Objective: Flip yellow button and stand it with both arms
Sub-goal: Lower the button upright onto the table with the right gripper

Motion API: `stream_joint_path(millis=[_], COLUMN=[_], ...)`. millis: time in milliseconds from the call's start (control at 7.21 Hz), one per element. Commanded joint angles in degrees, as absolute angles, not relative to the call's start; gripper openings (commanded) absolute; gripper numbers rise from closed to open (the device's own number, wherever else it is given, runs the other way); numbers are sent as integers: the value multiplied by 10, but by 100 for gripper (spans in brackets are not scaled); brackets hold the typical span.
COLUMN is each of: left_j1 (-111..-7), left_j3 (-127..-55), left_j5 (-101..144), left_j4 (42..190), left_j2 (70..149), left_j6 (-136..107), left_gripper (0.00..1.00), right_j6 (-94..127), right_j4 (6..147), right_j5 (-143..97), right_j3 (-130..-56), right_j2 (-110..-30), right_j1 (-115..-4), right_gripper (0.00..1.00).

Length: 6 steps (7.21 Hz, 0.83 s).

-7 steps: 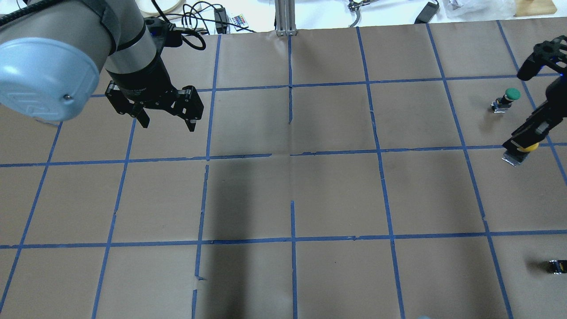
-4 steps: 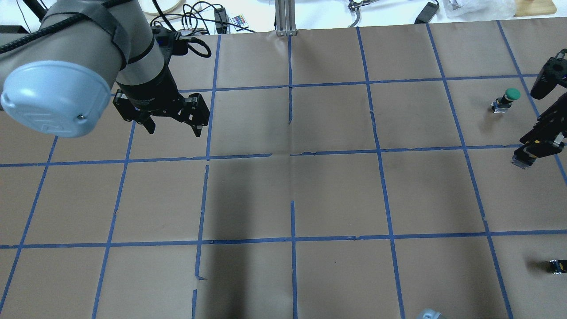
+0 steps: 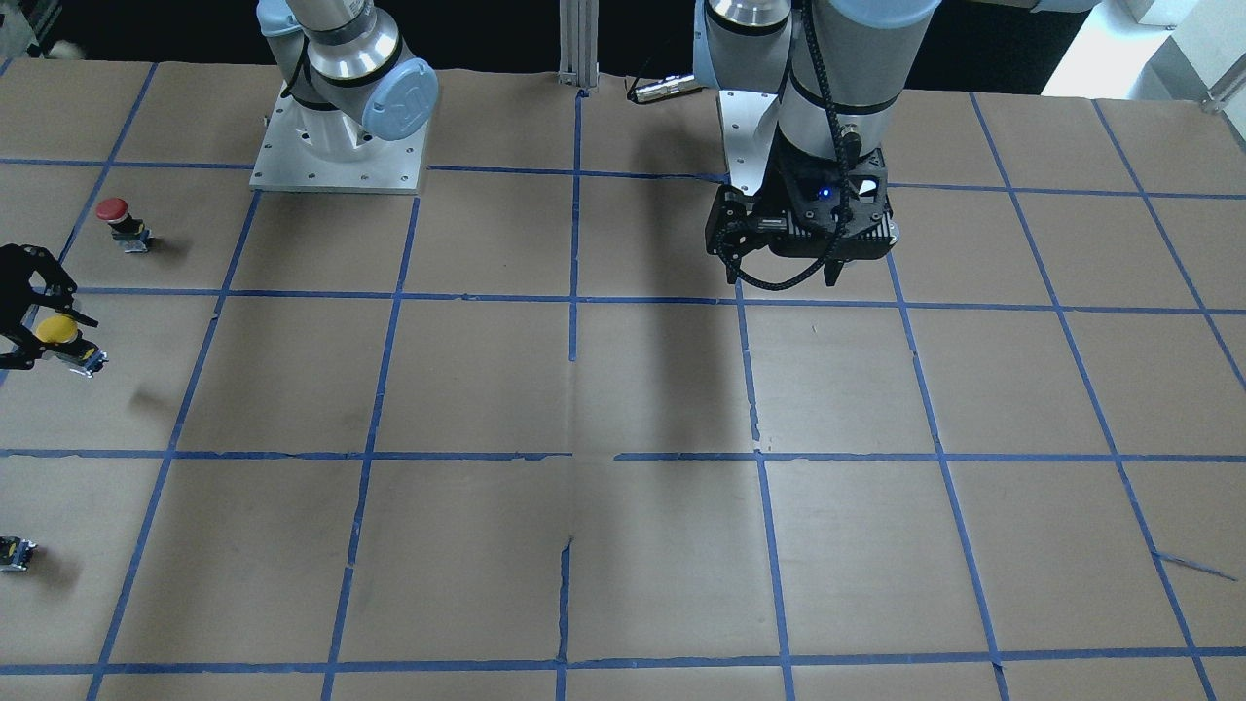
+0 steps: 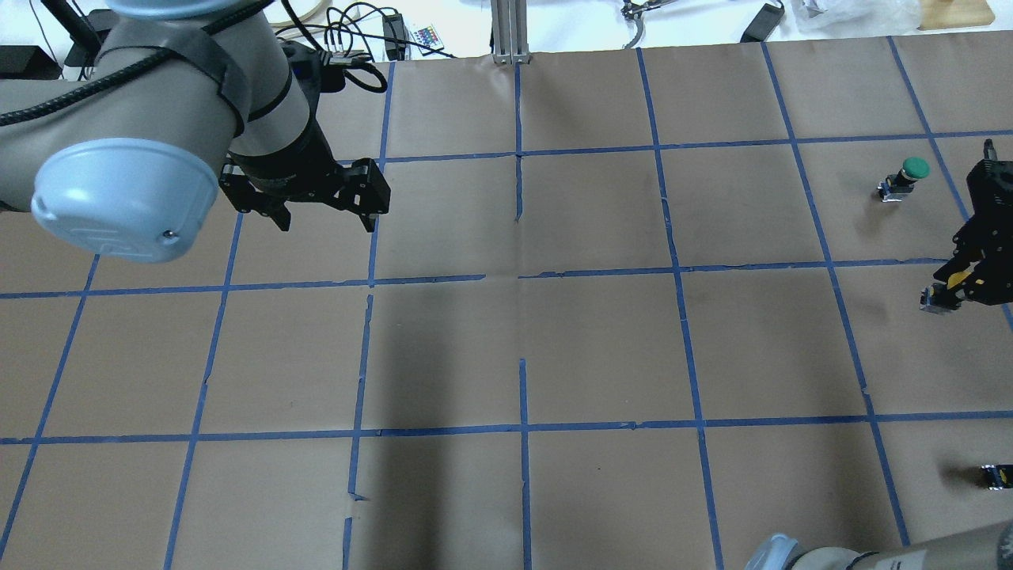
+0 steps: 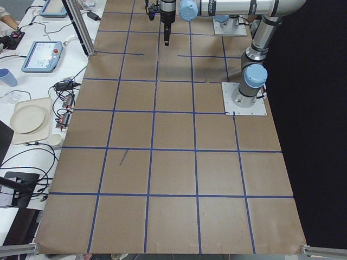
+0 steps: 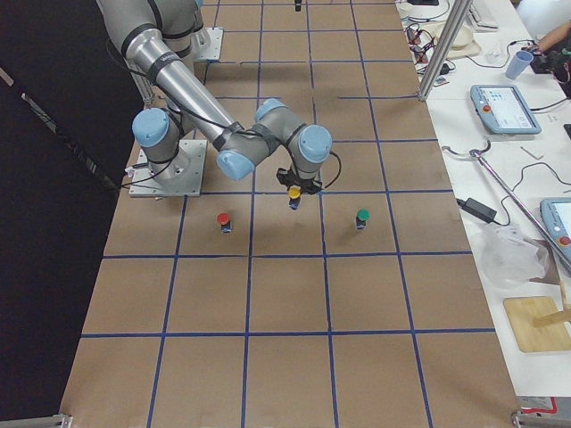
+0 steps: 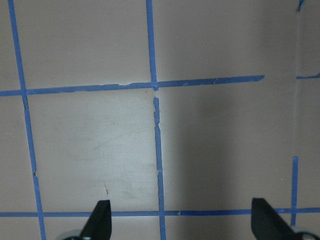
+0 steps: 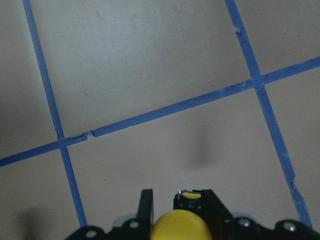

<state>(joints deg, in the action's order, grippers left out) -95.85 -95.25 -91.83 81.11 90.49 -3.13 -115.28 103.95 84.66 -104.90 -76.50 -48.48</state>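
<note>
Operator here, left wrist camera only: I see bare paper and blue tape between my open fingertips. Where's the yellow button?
Observer: The right gripper is shut on the yellow button, far out on the robot's right.
Operator: Resting on the table?
Observer: It looks lifted; its shadow lies on the table apart from it.
Operator: Anything close by?
Observer: A red button stands nearer the robot, a green button farther out.

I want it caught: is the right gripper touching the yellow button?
Touching. In the right wrist view the right gripper clamps the yellow button on both sides.
</note>
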Motion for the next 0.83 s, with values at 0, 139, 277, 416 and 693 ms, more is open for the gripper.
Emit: stream_joint_path(millis=[0,139,277,416,693], left_j1=[-900,-890,-882,-882,-880], left_j3=[-935,-934,-929,-911,-874], left_j5=[-870,-861,-864,-865,-878], left_j4=[836,847,849,891,950], left_j2=[892,886,885,889,895], left_j6=[35,48,55,61,82], left_gripper=[99,99,100,100,100], right_j6=[-1196,-1217,-1229,-1229,-1229], right_j4=[1037,1038,1038,1038,1038], right_j5=[850,850,847,852,851], right_j3=[-1034,-1034,-1034,-1034,-1034], right_j2=[-734,-731,-728,-728,-715], right_j1=[-467,-467,-467,-467,-467], right_gripper=[7,8,9,11,18])
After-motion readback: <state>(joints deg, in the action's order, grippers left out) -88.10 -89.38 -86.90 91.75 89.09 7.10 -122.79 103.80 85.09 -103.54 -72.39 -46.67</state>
